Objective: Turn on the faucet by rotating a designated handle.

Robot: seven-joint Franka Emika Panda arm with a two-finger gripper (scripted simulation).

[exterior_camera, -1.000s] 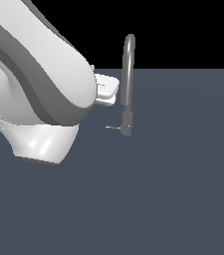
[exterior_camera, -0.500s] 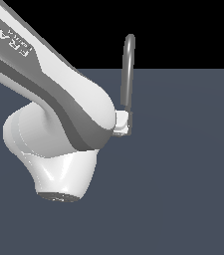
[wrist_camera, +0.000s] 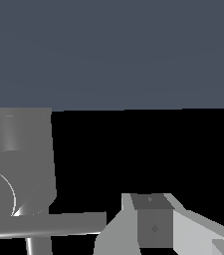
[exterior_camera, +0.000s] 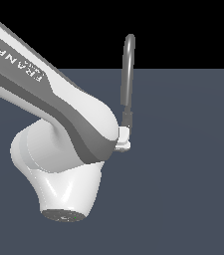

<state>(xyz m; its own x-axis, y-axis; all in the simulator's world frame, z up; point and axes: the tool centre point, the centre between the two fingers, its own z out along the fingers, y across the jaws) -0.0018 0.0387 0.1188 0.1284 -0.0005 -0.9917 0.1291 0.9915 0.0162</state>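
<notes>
The faucet (exterior_camera: 128,74) is a tall grey tube arched at the top, standing on a thicker base (exterior_camera: 127,119). In the exterior view my gripper (exterior_camera: 125,140) shows only as a small white part right at the foot of that base, and the arm hides the handle. The wrist view shows the base (wrist_camera: 24,154) up close, with the handle (wrist_camera: 49,225) sticking out from it as a thin pale-grey bar. One grey finger (wrist_camera: 153,226) sits just off the handle's free tip. Only that finger shows, so I cannot tell whether the gripper is open or shut.
My bulky white-and-grey arm (exterior_camera: 58,119) fills the exterior view's left and middle. A flat dark blue-grey floor (exterior_camera: 193,189) spreads around the faucet, with black background above it.
The arm has swung toward the exterior view's right and down. The gripper has come from beside the spout to the faucet's base, and the handle is now covered in the exterior view.
</notes>
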